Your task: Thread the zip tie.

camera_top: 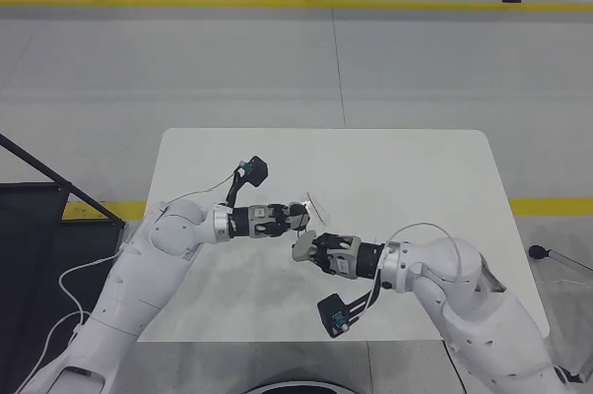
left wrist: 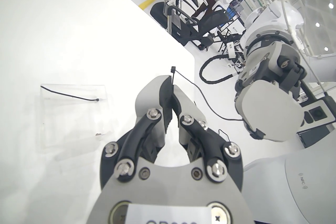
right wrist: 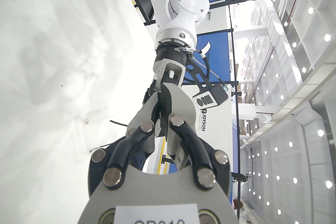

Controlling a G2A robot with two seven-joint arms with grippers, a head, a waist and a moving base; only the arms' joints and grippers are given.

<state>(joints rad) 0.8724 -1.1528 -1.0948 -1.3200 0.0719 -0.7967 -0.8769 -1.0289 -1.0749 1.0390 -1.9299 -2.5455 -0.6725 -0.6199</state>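
My left gripper [left wrist: 171,93] is shut on a black zip tie [left wrist: 199,91] just below its square head, which sticks up past the fingertips. The thin strap curves away from the head to my right gripper [left wrist: 243,118], which faces the left one and is shut on the tail end. In the top view both grippers meet above the middle of the white table [camera_top: 425,197], the left gripper [camera_top: 298,214] slightly farther back than the right gripper [camera_top: 302,247]. In the right wrist view the right gripper [right wrist: 159,100] has its pads pressed together.
A clear shallow tray [left wrist: 52,130] lies on the table just behind the grippers, with a second black zip tie [left wrist: 71,96] in it; the same tray [camera_top: 317,206] shows from above. The table's edge [left wrist: 189,54] runs close beyond the held tie.
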